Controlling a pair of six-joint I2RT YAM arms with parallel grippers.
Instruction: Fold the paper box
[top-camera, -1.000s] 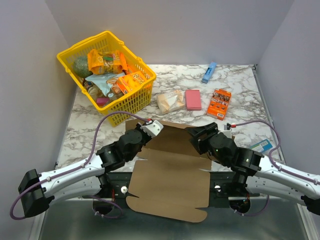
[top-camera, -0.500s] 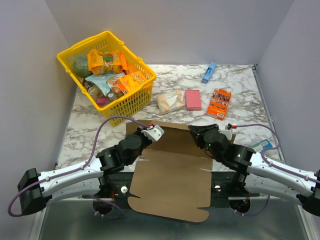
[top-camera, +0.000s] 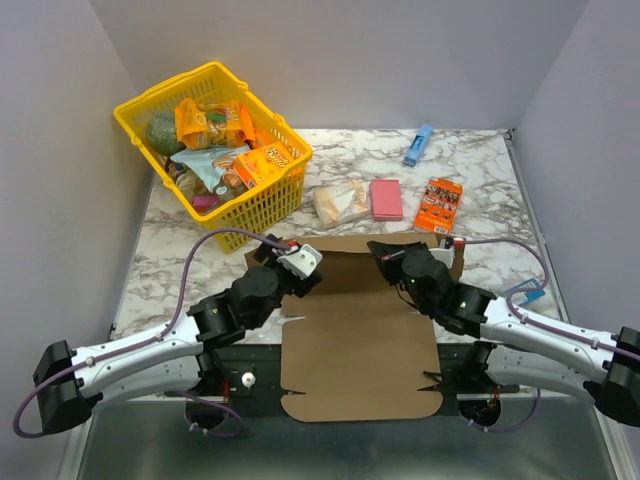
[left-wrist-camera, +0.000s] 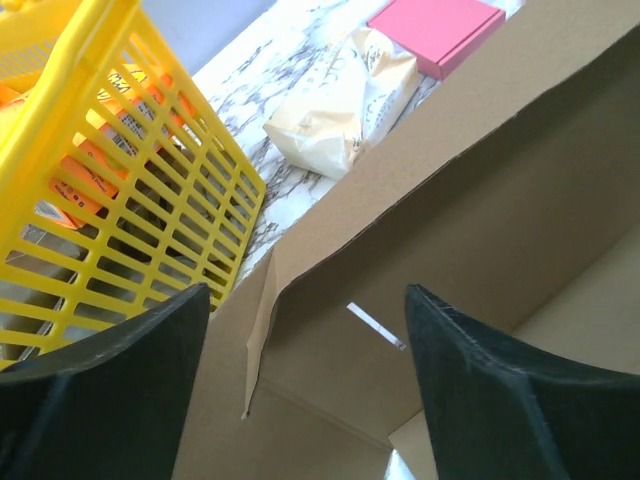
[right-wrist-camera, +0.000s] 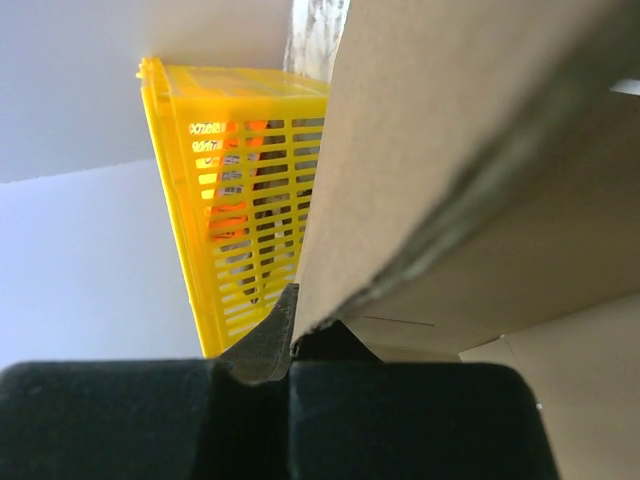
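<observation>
Marble tabletop (top-camera: 480, 170), grey walls. Paper box (top-camera: 360, 340) lies just nearer me than yellow basket (top-camera: 265, 205), base flat, rear flap raised. My right jaws pinch flap's edge, seemingly holding it upright. My left jaws are spread wide at flap's basket-side corner, gripping nothing.

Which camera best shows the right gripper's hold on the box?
Right wrist: the right gripper pinches the paper box edge close up. Top external shows both from afar, the pinch hidden. Left wrist shows only its raised flap, no right gripper.
</observation>
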